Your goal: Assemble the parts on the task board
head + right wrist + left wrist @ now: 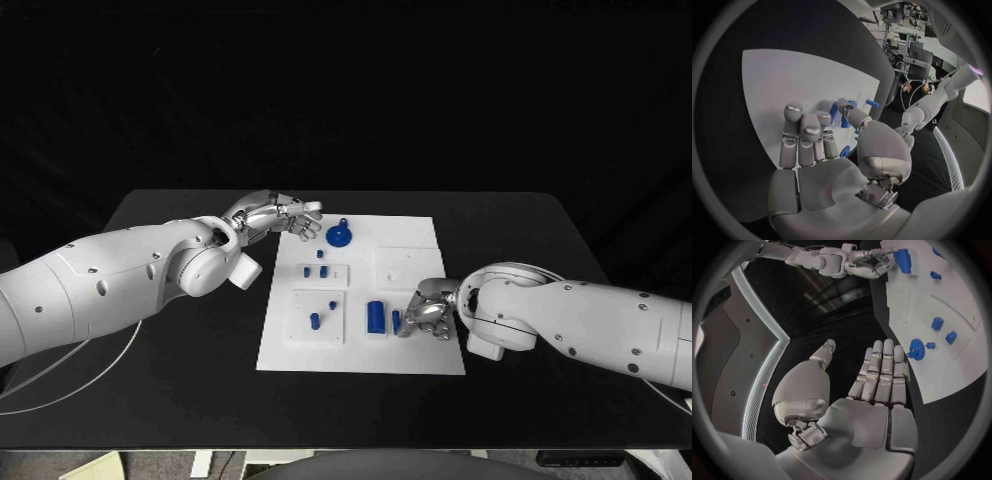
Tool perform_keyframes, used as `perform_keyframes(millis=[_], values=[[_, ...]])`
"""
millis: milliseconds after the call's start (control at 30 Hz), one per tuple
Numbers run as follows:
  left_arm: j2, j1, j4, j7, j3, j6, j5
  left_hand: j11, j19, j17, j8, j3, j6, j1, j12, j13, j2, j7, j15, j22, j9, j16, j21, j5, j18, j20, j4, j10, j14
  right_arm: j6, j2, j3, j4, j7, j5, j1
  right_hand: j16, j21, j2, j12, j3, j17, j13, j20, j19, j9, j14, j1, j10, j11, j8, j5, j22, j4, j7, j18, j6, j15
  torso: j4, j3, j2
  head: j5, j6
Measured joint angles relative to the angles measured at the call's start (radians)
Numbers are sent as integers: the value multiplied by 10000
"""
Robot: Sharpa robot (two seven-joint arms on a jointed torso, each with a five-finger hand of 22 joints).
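Looking down from the head camera, we see the white task board [411, 350] in the middle of the frame on the black table [173, 400], with small blue parts scattered across it: a round knobbed piece [338, 235] near its upper left corner, short pegs [317, 270] just below that, and a taller blue cylinder [376, 316] low in the middle. Our right hand [428, 314] sits at the board's lower right, just beside that cylinder and a slimmer blue piece [397, 321]; in the right wrist view its thumb and fingers [804, 135] curl toward blue parts, but we cannot tell whether they already pinch one. Our left hand [277, 217] hovers off the board's upper left edge, fingers spread and holding nothing, near the knobbed piece. We judge the step in hand to be a grasp by the right hand. To do it well, we should close on one part only, keep it upright, and avoid nudging its neighbour.
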Motion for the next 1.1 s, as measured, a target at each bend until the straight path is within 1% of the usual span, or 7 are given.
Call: perform_keyframes(millis=[100, 267, 733, 800, 867, 1000, 1100], values=[[0, 0, 1, -2, 0, 0, 0, 0, 0, 0, 0, 0, 0, 11, 0, 0, 11, 0, 0, 0, 0, 0, 0, 0, -2, 0, 0, 0, 0, 56, 24, 1, -13, -28, -6, 0, 0, 0, 102, 0, 377, 0, 0, 1, 0, 1, 1, -47, 0, 0, 1, -10, 0, 130, 0, 1, 1, 1, 0, 0, -3, 0, 8], [0, 0, 2, -4, 0, 0, 0, 0, 0, -1, 0, 0, 0, 11, 0, 0, 11, 0, 0, 0, 1, 0, 0, 0, -7, 0, 0, 0, 0, 149, 73, 5, -72, -93, -23, 2, 0, 0, 534, 0, 857, 0, 0, 2, 0, 0, 2, 20, 0, 0, 29, -8, 0, 20, -13, 1, 16, 2, -6, 0, -9, -20, -9], [6, 1, 4, -10, 0, 0, 0, 0, 0, 8, 0, -28, 0, 11, 0, 0, 11, 0, 0, 1, -8, 0, -9, 0, -63, 0, -28, 0, 0, 298, 191, 26, -201, -245, -47, 25, 0, 0, 477, 0, 1029, 0, 2, 4, -1, -39, 17, -38, 0, 0, -1, -8, -1, -152, -30, 1, 37, 16, -6, -2, -13, -24, -99], [6, 1, 4, -11, 0, 0, 0, 0, 0, 7, 0, -28, 0, 11, 0, 0, 11, 0, 0, 1, -8, 0, -40, 0, 5, 0, -28, 0, 0, 299, 169, 27, -195, -244, -47, 25, 0, 0, 461, 0, 1029, 0, 1, 4, -1, -39, 17, -54, 0, 0, -1, -8, 0, -153, -30, 2, 37, 17, -6, -1, -13, -25, -100], [9, 1, 1, -12, 0, 0, 0, 0, 0, 7, 0, -28, 0, 11, 0, 0, 11, 0, 0, 0, -8, 0, -40, 0, 43, 0, -28, 0, 0, 298, 116, 27, -185, -240, -47, 25, 0, 0, 355, 0, 1029, 0, 1, 38, -4, -39, 17, -161, 0, 0, -1, 13, 0, -152, -31, 2, 38, 17, -6, -1, -13, -30, -91], [16, 3, -15, -41, 0, -10, 94, 0, 0, 19, 0, -55, 0, 11, 0, -8, 11, 0, 0, 0, -7, 0, -40, 0, 53, 0, -1, 0, 0, 234, -97, 26, -147, -206, 37, 24, 0, 0, -155, 0, 701, -24, 2, 91, 19, -53, 18, -669, 0, 0, -38, 808, -1, -195, -9, 69, 14, 17, -6, 0, -13, -30, -22], [21, 7, -34, -71, 0, -28, 293, 0, 0, 22, 0, -82, 0, 11, 0, -9, 11, 0, 0, 0, -13, 0, -40, 0, 53, 0, -6, 0, 0, 180, -276, 11, -117, -106, 245, 77, -53, -1, -819, 1, 194, -52, -5, 146, -36, -201, 6, -1097, -96, 96, -321, 432, 0, -222, 34, 135, -324, 52, -6, 1, -17, -19, 79]])
